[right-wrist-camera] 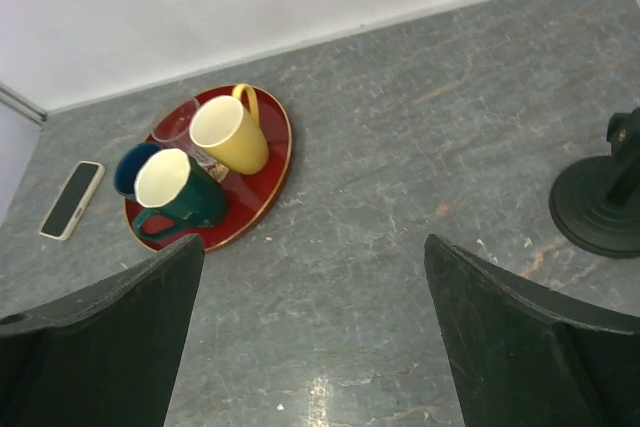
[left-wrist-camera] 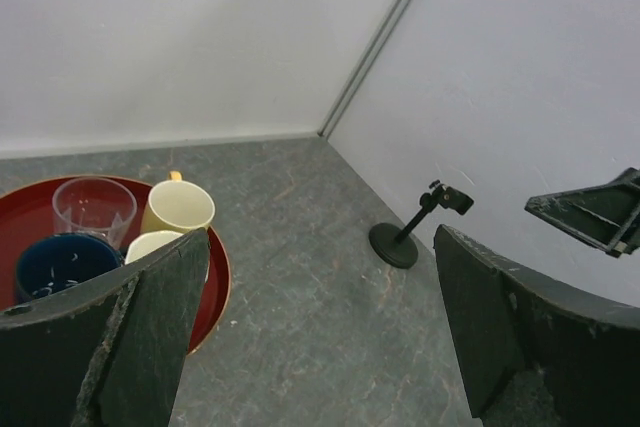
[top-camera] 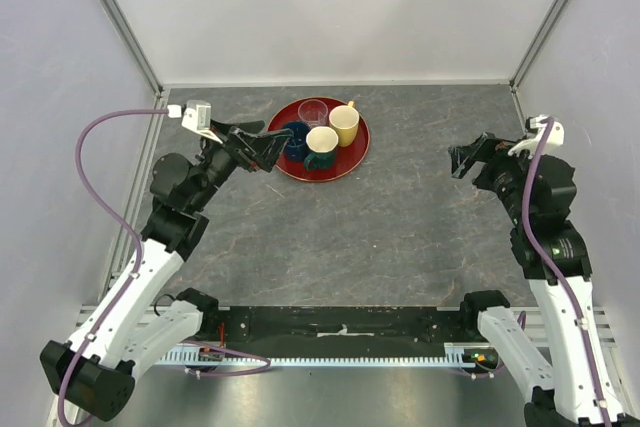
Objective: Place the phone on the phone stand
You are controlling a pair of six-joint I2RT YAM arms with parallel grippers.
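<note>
The phone (right-wrist-camera: 72, 200) lies flat on the grey table, dark screen up with a pale rim, just left of the red tray; it shows only in the right wrist view. In the top view my left arm covers it. The black phone stand (left-wrist-camera: 405, 240) stands empty near the right wall and also shows in the right wrist view (right-wrist-camera: 600, 202); I cannot make it out in the top view. My left gripper (top-camera: 266, 149) is open and empty beside the tray's left edge, above the table (left-wrist-camera: 320, 332). My right gripper (top-camera: 463, 159) is open and empty, close to the stand (right-wrist-camera: 315, 337).
A red round tray (top-camera: 345, 162) at the back middle holds a yellow mug (top-camera: 344, 124), a green mug (top-camera: 321, 147), a blue cup (top-camera: 296, 137) and a clear glass (top-camera: 313, 112). White walls enclose the table on the left, back and right.
</note>
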